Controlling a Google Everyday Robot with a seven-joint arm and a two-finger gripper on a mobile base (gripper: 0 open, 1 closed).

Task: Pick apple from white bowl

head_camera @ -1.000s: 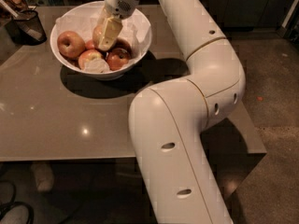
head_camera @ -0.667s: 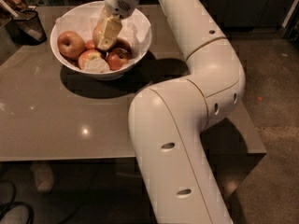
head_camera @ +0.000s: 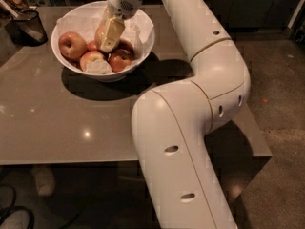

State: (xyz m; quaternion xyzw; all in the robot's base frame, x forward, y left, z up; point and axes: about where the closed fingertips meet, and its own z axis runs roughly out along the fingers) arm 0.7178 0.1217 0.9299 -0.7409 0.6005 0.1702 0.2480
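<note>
Dark mesh cup (head_camera: 28,26) far left on surface (head_camera: 57,118). White bowl (head_camera: 141,51) near it. Inside: orange-red apple (head_camera: 72,45) left, apple (head_camera: 98,34) pale, mostly hidden behind gripper (head_camera: 110,36). Cannot tell gripper's opening or hold. Dark red apple (head_camera: 121,59) right.

The cream claw (head_camera: 109,36) hangs inside the glossy white bowl (head_camera: 144,37). Left of it sits an orange-red apple (head_camera: 72,45), just below it a darker red apple (head_camera: 120,59). The counter (head_camera: 57,123) is grey-brown.
</note>
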